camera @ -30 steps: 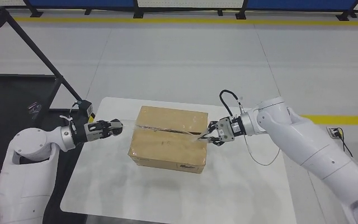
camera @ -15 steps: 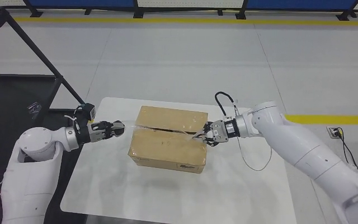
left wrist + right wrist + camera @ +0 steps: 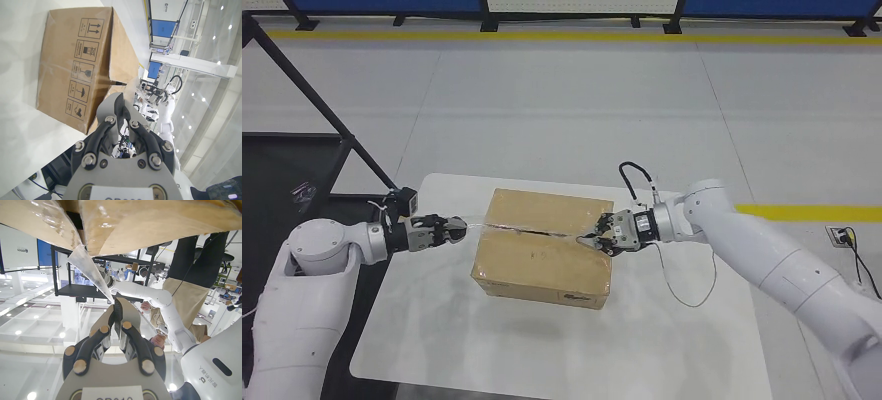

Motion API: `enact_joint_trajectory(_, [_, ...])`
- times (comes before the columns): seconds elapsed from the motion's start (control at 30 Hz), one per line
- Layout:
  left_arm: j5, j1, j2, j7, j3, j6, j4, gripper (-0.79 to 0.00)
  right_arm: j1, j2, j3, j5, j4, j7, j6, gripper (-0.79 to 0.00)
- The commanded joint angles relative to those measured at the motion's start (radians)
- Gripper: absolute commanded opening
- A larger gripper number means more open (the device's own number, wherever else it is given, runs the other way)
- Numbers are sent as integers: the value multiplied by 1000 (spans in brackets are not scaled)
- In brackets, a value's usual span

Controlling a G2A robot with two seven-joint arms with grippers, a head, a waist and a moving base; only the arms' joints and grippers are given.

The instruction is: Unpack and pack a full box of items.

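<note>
A closed brown cardboard box stands in the middle of the white table. Clear tape runs along its top seam and is lifted at both ends. My left gripper is just off the box's left side, shut on the tape's loose end. The box's printed end face lies in front of it. My right gripper is over the right part of the box top, shut on a peeled, twisted strip of tape that leads back to the seam of the box.
A black metal frame rises beside the table's left edge. A thin cable hangs from the right arm over the table. The table surface in front of the box is bare.
My right gripper has moved left along the seam, from the box's right edge to over its top, with the tape. My left gripper has shifted slightly toward the box.
</note>
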Motion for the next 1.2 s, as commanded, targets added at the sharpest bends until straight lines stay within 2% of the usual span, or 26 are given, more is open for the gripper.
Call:
enact_joint_trajectory(0.0, [-1,-10,0,10,8,-2,14,-785,4,3,0,26,-12,-10,0,-785])
enact_joint_trajectory(0.33, [-34,-34,10,6,11,-22,51,-785,-11,65,0,-20,-66,166,0,-785])
enact_joint_trajectory(0.47, [-37,-35,13,-2,18,-20,52,-785,-35,80,0,-29,-69,175,0,-785])
enact_joint_trajectory(0.63, [-42,-40,15,-8,36,-5,65,-785,-51,81,0,30,-68,115,0,-785])
enact_joint_trajectory(0.9, [-52,-61,15,-16,67,3,104,-785,-60,73,0,235,-94,-110,0,-785])
enact_joint_trajectory(1.17, [-59,-66,27,-35,64,-17,103,-785,-35,83,0,273,-108,-192,0,-785])
